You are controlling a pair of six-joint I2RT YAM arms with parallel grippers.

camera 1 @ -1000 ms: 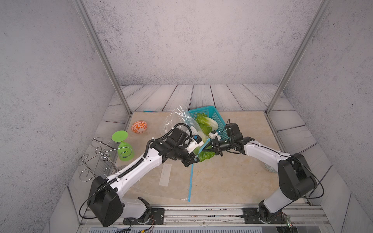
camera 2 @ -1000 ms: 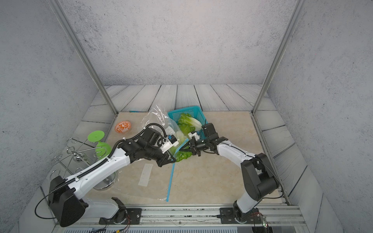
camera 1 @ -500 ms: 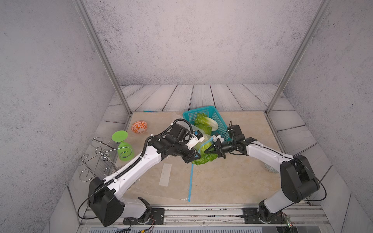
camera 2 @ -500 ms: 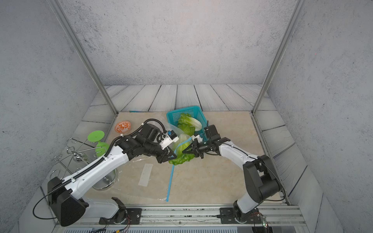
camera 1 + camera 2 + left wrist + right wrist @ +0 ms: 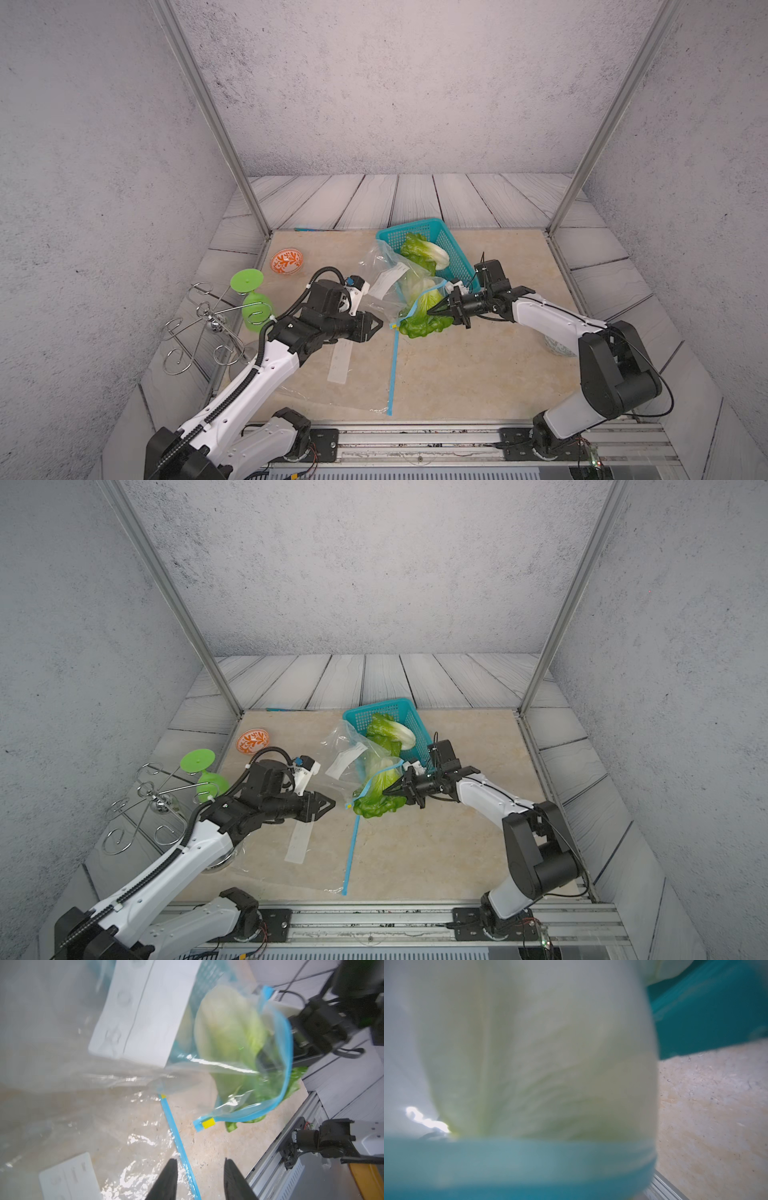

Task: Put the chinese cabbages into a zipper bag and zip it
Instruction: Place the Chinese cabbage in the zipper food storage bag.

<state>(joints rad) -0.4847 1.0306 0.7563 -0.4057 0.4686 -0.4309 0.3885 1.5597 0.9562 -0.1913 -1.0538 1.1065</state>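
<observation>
Down at the front of the table [image 5: 478,374], a spare flat bag [image 5: 320,388] is laid out, with its blue zip strip [image 5: 392,374] running toward the middle. Just past it the left gripper [image 5: 379,323] is held well above the table with its jaws clearly spread and nothing between them. In the left wrist view the strip is seen right under the fingertips [image 5: 172,1164]. A bit further in, one chinese cabbage [image 5: 420,326] is tucked partway into the zipper bag [image 5: 384,266], pale base inside and green leaves spilled out past the blue rim [image 5: 417,305]. The right gripper [image 5: 433,311] is pinched together on that rim, pressed tight against the cabbage. Behind that, the bag is leaned on the teal basket [image 5: 453,253], where another cabbage [image 5: 432,251] is lying. An orange bowl [image 5: 286,261] is sat further back, off to the side.
</observation>
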